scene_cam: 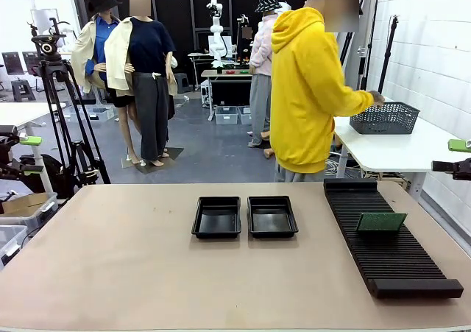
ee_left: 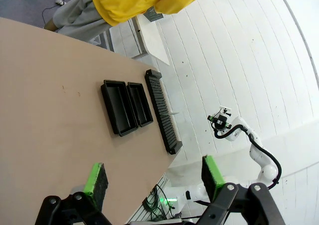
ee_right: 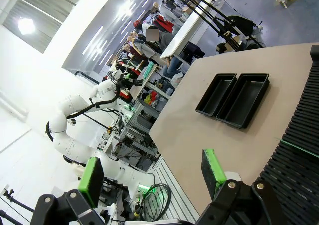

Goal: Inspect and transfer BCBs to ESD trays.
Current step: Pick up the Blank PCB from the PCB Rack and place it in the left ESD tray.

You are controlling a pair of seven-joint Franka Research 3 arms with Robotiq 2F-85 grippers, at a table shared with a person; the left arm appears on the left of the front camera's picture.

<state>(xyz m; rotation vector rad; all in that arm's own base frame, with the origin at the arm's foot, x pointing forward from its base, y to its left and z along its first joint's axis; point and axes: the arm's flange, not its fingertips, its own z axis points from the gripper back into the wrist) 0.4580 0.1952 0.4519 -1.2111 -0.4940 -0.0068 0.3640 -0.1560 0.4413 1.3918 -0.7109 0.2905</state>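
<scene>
L fingers (ee_left: 95,184), R fingers (ee_right: 90,177) wide, empty. 2 ESD trays (scene_cam: 216,220) adjacent; 1 BCB (scene_cam: 381,221) standing in rack (scene_cam: 394,262).

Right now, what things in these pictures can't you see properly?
Front view: the green board stands in the rack; the ribs hide its bottom edge, and its tiny parts are too small to make out.
Left wrist view: the board is edge-on, just a thin sliver.
Right wrist view: the picture's right edge cuts off the rack.
Front view: the mesh wall of the basket hides what is inside.
</scene>
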